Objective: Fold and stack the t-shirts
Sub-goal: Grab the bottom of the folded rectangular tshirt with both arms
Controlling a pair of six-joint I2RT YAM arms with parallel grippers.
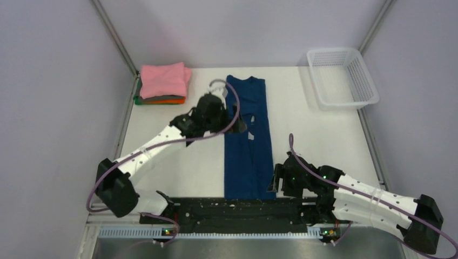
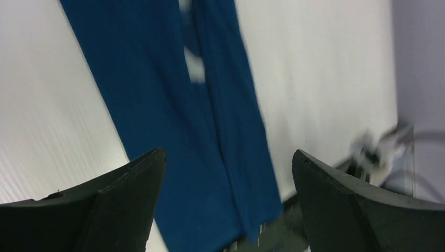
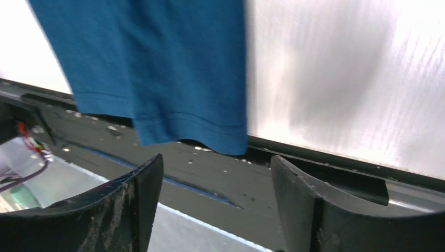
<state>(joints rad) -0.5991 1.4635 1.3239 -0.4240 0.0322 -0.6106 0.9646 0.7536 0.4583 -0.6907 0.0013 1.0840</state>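
1. The left gripper (image 2: 228,210) has its two dark fingers (image 2: 118,210) spread wide with nothing caught between them. The navy blue t-shirt (image 2: 157,94) runs beneath the gap. That view is blurred, but the tips are well above the cloth.
2. From above, the left gripper (image 1: 237,125) is at the left edge of the navy blue t-shirt (image 1: 246,162), about halfway along it and just beside the bits of white print (image 1: 251,136).
3. The right gripper (image 3: 215,210) is also spread and empty. It is over the black strip (image 3: 210,168) at the near edge of the table (image 3: 341,79), and the shirt's hem (image 3: 173,121) hangs over that strip just ahead of the tips.
4. In the overhead view the right gripper (image 1: 275,183) is just beside the shirt's near right corner.
5. The shirt lies flat in the middle of the table (image 1: 318,140). It is folded lengthwise into a long narrow band, with the collar at the far end and the hem at the near edge.
6. In the far left corner is a folded stack, with the pink t-shirt (image 1: 163,80) on top. The orange t-shirt (image 1: 170,100) and the green t-shirt (image 1: 139,100) show only as edges under it.
7. A white mesh basket (image 1: 341,81) stands in the far right corner, well apart from the shirts.
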